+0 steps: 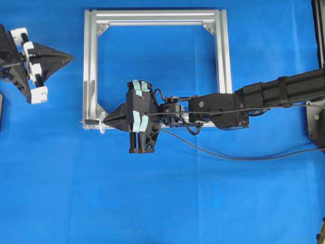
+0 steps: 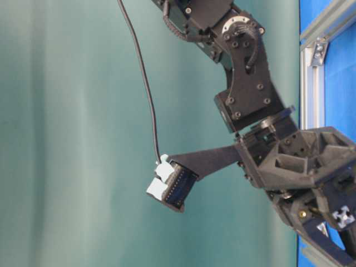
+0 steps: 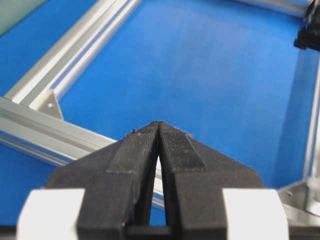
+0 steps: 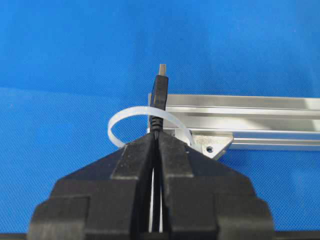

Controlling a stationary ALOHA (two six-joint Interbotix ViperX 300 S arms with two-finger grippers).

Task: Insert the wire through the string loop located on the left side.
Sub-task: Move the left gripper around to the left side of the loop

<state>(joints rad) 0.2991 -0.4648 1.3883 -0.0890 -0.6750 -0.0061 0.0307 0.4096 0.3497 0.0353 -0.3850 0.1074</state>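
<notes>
Two grippers are in play, and only one carries anything. The right gripper (image 4: 156,137) is clamped shut on the wire (image 4: 159,95), pinching it just behind the small black plug, whose silvery tip points forward, away from the wrist camera. In the right wrist view the plug sits over the whitish string loop (image 4: 131,120), which curls out beside the lower left corner of the aluminium frame (image 4: 260,117); the plug appears to cross the loop's far band, though whether it has truly passed through the ring or only lies above it cannot be told from this angle. Overhead, the same gripper (image 1: 107,121) points at that corner, with the loop (image 1: 103,125) just at its tip and the wire (image 1: 238,155) trailing back to the right across the blue table cover (image 1: 162,213). The left gripper (image 1: 63,57) hangs well apart at the left edge, jaws pressed together and holding nothing. My judgement is that threading is the step in hand; next the plug would need feeding further through the loop, likely with the left gripper opening to take it on the far side. No brands, labels or writing can be read anywhere.
</notes>
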